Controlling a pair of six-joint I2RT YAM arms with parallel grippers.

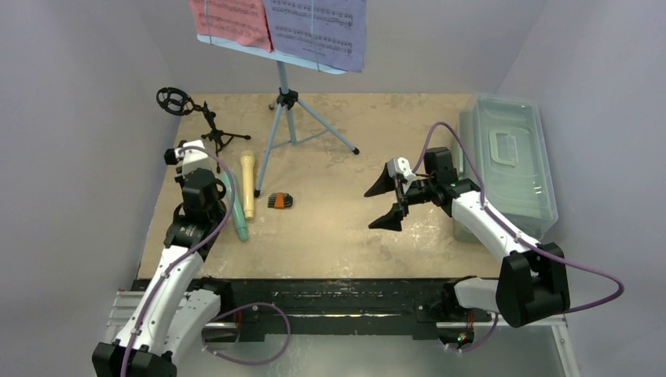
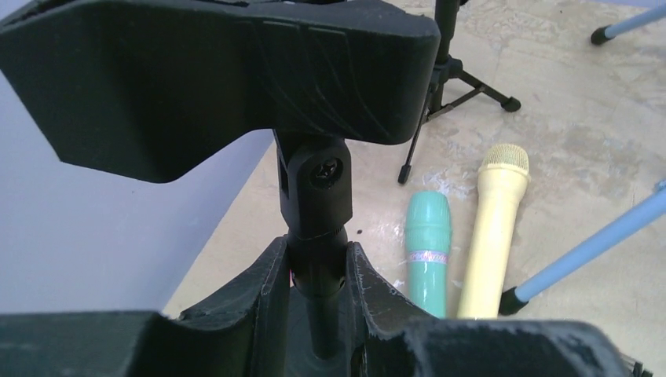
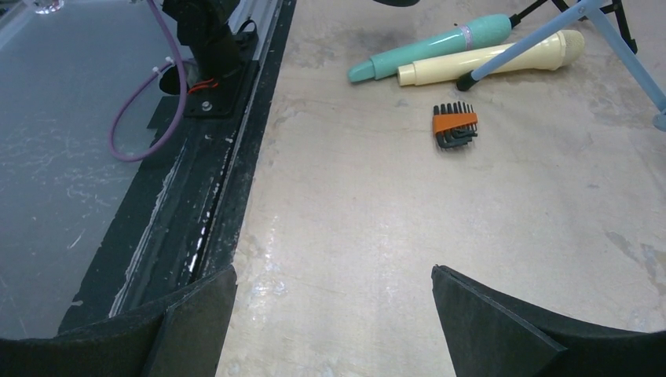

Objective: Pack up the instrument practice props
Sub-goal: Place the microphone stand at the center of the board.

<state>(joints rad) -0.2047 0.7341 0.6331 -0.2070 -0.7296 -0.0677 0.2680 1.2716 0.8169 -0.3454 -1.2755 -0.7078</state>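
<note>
Two arms, one busy: left gripper (image 2: 314, 263) fingers clamped on stem of small black microphone stand (image 2: 316, 177), near left edge. Right gripper (image 1: 371, 210) fingers apart, mid-tabletop. Stowing step; next likely needs the lidded tub (image 1: 510, 157), right edge, opened.

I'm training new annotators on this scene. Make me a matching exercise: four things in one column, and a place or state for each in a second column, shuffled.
Things
1 left gripper
2 right gripper
3 yellow mic
4 tub

Places or states
A lid on, at the right edge of the table
B open, empty
C flat beside the mint mic
D shut on a black mic stand

Pairs: 1-D, 2-B, 3-C, 4-A
</note>
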